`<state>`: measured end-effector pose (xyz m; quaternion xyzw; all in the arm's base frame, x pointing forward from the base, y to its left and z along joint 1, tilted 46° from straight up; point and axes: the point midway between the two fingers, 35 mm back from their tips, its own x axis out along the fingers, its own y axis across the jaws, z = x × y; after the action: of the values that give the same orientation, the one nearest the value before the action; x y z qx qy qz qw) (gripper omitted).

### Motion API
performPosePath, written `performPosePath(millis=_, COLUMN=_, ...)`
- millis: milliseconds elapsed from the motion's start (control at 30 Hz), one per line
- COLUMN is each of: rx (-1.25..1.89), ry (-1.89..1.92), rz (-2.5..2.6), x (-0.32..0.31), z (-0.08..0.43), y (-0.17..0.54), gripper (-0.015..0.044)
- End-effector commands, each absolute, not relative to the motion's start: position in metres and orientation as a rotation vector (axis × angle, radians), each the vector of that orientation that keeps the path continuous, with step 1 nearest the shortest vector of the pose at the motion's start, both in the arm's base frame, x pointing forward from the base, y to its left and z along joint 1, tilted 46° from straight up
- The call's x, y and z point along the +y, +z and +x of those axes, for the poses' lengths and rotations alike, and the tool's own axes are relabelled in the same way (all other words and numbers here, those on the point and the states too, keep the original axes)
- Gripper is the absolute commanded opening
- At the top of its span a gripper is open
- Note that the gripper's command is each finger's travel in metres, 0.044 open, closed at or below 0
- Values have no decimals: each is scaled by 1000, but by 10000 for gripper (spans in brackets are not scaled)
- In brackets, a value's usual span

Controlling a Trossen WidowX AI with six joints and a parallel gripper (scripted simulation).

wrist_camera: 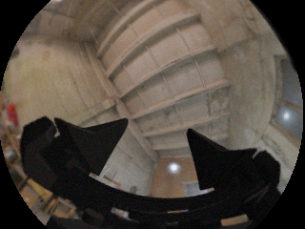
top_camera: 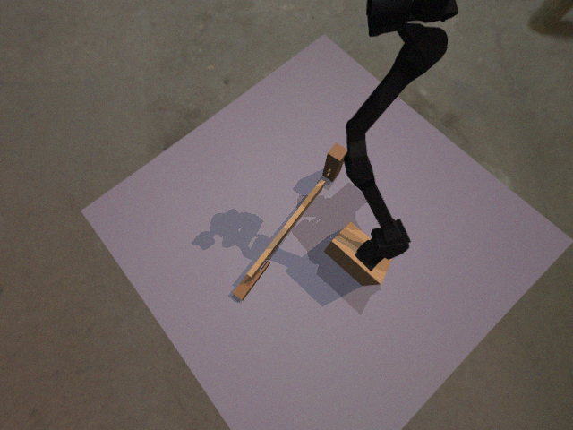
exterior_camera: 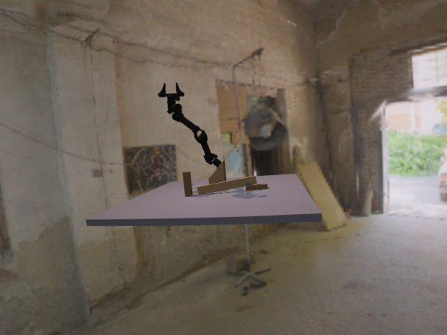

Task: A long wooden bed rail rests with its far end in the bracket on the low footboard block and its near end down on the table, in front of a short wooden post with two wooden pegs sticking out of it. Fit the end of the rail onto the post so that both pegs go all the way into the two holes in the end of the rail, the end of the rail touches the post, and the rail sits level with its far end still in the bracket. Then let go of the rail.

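The long wooden rail (top_camera: 286, 228) (exterior_camera: 226, 185) slopes in the exterior view: its near end is down on the table, just in front of the post, and its other end is raised over the low footboard block (top_camera: 241, 291) (exterior_camera: 259, 186). The bracket is too small to make out clearly. The short wooden post (top_camera: 335, 158) (exterior_camera: 187, 184) stands upright, with two small pegs (top_camera: 329, 172) facing the rail. A gap separates post and rail end. My gripper (exterior_camera: 170, 84) (wrist_camera: 158, 126) is open and empty, high above the table and pointing upward. It is outside the top view.
A wooden wedge-shaped block (top_camera: 349, 263) (exterior_camera: 218, 175) stands at the arm's base, beside the rail. The arm (top_camera: 377, 106) (exterior_camera: 191, 126) rises from it and passes close by the post in the top view. All stand on the pale purple table (top_camera: 301, 347) (exterior_camera: 202, 220).
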<state>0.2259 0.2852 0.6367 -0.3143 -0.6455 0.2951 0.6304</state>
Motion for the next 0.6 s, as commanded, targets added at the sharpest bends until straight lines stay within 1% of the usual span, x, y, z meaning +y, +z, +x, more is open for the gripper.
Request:
performPosePath(millis=0, rx=-1668, ry=576, rz=-706, x=275, z=163, y=661, gripper=440)
performPosePath(millis=233, rx=-1937, ry=372, rz=-629, x=239, z=68, y=690, gripper=440)
performPosePath(millis=400, rx=-2106, ry=156, rz=-526, x=192, z=4, y=705, gripper=440)
performPosePath(millis=567, rx=-2215, ry=-103, rz=-397, x=134, z=-47, y=712, gripper=440)
